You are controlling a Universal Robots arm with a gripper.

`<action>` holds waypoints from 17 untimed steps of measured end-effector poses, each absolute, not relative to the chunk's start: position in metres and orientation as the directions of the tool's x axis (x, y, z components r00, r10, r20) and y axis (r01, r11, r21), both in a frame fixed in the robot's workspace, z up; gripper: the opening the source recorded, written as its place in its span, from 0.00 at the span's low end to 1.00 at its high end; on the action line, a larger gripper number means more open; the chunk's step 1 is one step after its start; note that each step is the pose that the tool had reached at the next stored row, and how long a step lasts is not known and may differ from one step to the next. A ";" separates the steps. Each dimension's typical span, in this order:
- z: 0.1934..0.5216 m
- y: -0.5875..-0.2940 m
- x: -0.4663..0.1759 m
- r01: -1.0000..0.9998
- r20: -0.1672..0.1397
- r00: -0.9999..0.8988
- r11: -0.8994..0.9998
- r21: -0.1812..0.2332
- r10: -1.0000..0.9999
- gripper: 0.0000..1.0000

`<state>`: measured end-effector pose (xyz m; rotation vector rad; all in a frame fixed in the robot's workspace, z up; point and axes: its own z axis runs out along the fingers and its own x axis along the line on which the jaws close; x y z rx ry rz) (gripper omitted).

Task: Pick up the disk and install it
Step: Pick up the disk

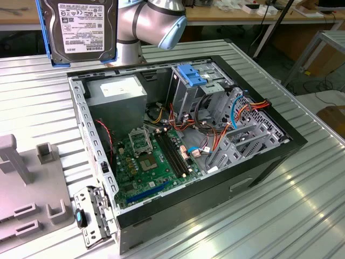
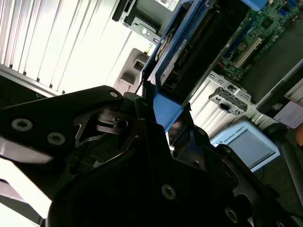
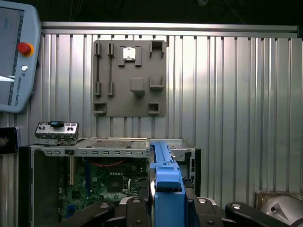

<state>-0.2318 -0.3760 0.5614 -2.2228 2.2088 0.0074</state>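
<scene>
Grey metal disk (image 1: pixel 82 27) with white label and blue rails, held in the air at the upper left of the exterior view, clear of the open computer case (image 1: pixel 259 172) on the ribbed table (image 1: pixel 302 216), gripper (image 3: pixel 168 203) apparently clamped on its blue edge in the first wrist view, dark fingers (image 3: pixel 193 204) pressed either side.

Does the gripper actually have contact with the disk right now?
Touching. In the first wrist view the gripper pinches the disk by its blue rail, with no gap on either side.
</scene>
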 end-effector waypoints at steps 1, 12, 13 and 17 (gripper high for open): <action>0.561 -0.376 -0.231 -1.000 -0.009 0.006 -0.006 -0.002 -1.000 0.37; 0.561 -0.376 -0.220 -1.000 -0.009 0.006 -0.006 -0.002 -1.000 0.37; 0.561 -0.376 -0.219 -1.000 -0.009 0.006 -0.006 -0.002 -1.000 0.37; 0.561 -0.376 -0.215 -1.000 -0.009 0.006 -0.006 -0.002 -1.000 0.37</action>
